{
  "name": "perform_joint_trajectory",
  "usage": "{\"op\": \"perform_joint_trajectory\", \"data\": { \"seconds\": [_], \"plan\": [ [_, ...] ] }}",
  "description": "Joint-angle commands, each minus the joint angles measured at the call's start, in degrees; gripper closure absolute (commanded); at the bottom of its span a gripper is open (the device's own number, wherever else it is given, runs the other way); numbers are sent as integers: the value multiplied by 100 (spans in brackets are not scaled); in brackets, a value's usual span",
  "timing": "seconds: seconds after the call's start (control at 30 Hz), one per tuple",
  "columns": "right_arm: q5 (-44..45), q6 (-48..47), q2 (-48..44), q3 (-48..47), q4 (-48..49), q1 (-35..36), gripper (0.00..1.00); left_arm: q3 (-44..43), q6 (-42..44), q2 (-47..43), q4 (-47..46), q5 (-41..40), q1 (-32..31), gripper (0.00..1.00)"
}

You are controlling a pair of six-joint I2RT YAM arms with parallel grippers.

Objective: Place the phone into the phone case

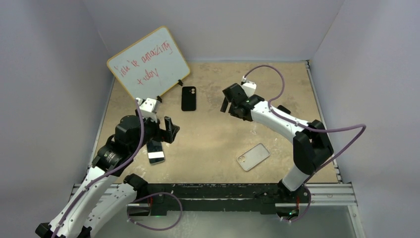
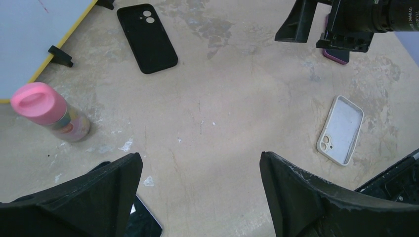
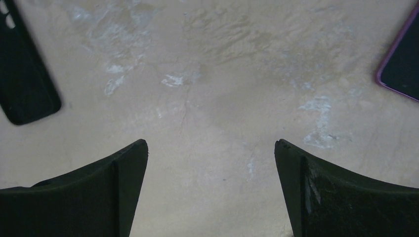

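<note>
The left end effector and right end effector hover over the desk, fingers spread, gripping nothing. The phone lies screen-up at lower left of the top view; the black phone case rests upper centre.

A mottled beige tabletop, scuffed with whitish patches, sat boxed in by plain pale-grey walls: a back wall, a left wall and a right wall. A yellow-framed whiteboard, its red handwriting hard to read, leaned in the far left corner. A metal rail ran along the near edge. Light fell soft and even.
</note>
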State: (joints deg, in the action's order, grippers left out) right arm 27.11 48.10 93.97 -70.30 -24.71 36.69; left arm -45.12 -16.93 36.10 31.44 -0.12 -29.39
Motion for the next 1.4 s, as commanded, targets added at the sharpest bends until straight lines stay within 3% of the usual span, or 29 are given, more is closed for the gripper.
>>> {"op": "perform_joint_trajectory", "data": {
  "seconds": [0.0, 0.27, 0.53, 1.17, 1.37],
  "plan": [
    [1188, 1030, 109, -537, -1514, -170, 1, -5, -56, -58, -33, -182, -12, 7],
    [845, 673, -353, 287, -895, -1698, 1, -3, -56, -41, -24, -201, -14, 7],
    [679, 345, -118, 480, -690, -2600, 1, -5, -56, -41, -24, -218, -11, 7],
    [-8, 441, 906, 456, -368, -3144, 2, 1, -65, -21, -15, -269, -14, 7],
    [-81, 579, 1088, 480, -417, -3184, 7, -1, -65, 41, -15, -261, -12, 8]
  ]
}}
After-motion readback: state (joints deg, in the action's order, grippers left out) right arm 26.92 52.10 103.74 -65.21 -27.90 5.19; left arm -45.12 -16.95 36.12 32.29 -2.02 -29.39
